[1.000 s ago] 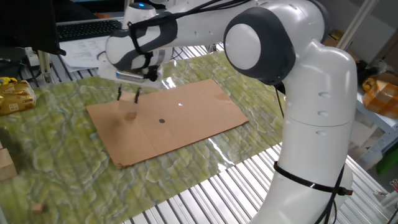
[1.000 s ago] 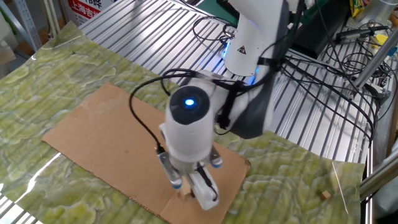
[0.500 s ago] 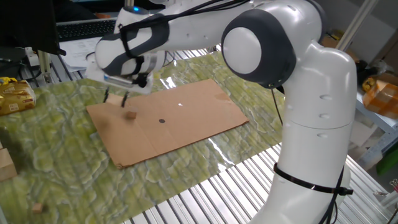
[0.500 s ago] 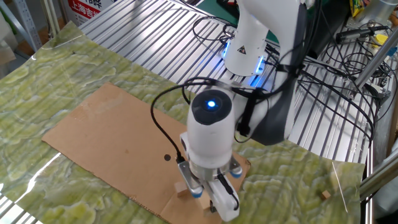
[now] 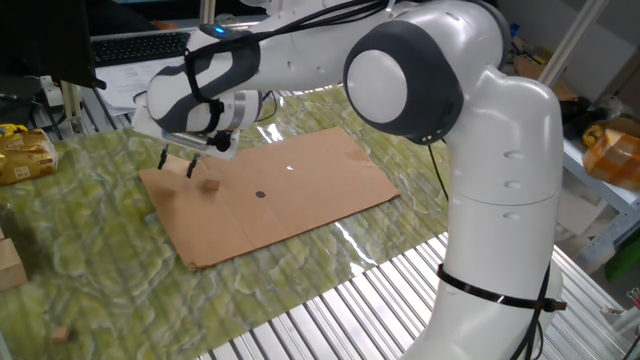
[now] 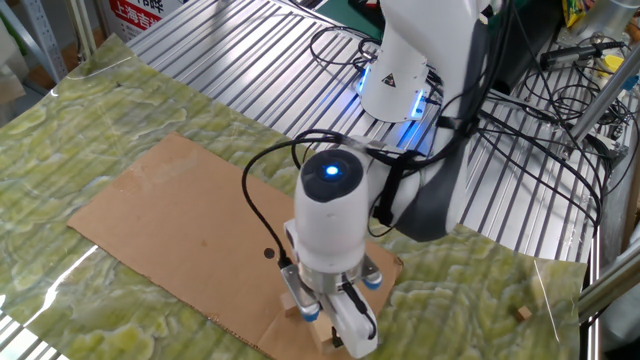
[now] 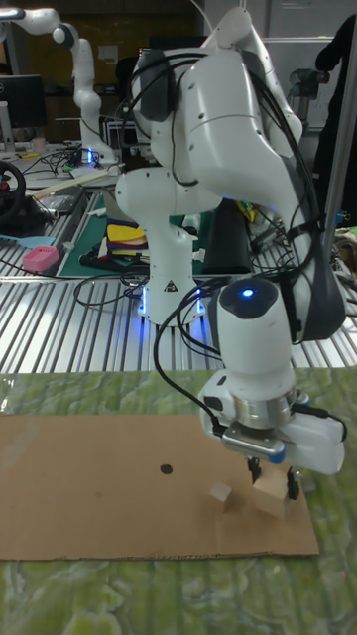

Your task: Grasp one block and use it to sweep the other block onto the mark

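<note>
larger block point(image 7: 270, 496) is clamped between the gripper point(image 7: 272, 480) fingers, tilted, down at the cardboard sheet point(image 7: 89, 476) near its end; can't tell if it touches the surface. in one fixed view gripper point(image 5: 176, 164) sits over the sheet's far-left corner, block between the fingers partly hidden there. smaller block point(image 7: 220, 493) lies on the cardboard just beside the held one, toward the mark side; small gap or contact, can't tell from the tall view. same cube in one fixed view point(image 5: 210, 184), free on the sheet, just right of the fingers. mark point(image 7: 166, 469) is a dark dot on the cardboard, apart from the small cube, also seen at point(image 5: 260, 195) and point(image 6: 268, 253). in the other fixed view the wrist covers most of it, gripper point(image 6: 320, 318) low at the sheet edge. cardboard rests on green mottled mat point(image 5: 100, 250), mat on a slatted metal table point(image 6: 250, 60)
</note>
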You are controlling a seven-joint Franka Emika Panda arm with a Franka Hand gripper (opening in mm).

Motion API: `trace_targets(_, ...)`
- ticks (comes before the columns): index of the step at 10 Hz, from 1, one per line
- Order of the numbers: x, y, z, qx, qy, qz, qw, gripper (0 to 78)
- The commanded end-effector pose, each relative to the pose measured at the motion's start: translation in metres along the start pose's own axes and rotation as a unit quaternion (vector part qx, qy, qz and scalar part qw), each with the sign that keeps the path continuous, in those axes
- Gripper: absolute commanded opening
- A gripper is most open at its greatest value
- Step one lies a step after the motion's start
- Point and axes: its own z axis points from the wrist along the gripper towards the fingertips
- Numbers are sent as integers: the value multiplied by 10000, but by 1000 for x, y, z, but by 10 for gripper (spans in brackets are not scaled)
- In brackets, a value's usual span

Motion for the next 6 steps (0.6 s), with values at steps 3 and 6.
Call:
trace_targets(3,-7,-5,3,230,123,132,9996,12)
trace_targets(6,-32,1,-6,236,247,18,9994,12)
